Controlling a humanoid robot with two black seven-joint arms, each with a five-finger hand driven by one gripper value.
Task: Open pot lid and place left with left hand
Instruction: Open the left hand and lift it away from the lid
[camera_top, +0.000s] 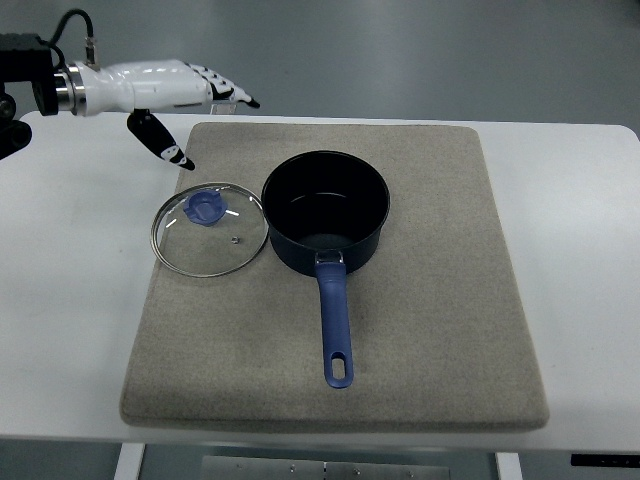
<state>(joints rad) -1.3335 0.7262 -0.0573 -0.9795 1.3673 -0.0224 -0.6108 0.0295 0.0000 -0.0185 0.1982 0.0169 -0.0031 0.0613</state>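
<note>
A dark blue pot (326, 212) stands uncovered on the beige mat (430, 300), its long blue handle (336, 328) pointing toward the near edge. The glass lid (209, 230) with a blue knob (206, 209) lies flat on the mat just left of the pot, touching or nearly touching its rim. My left hand (195, 110), white with dark fingertips, hovers above the mat's far left corner, up and away from the lid. Its fingers are stretched out and the thumb hangs down, holding nothing. The right hand is not seen.
The mat lies on a white table (70, 300). Grey floor shows beyond the table's far edge. The left arm's black and silver wrist (45, 85) enters at the upper left.
</note>
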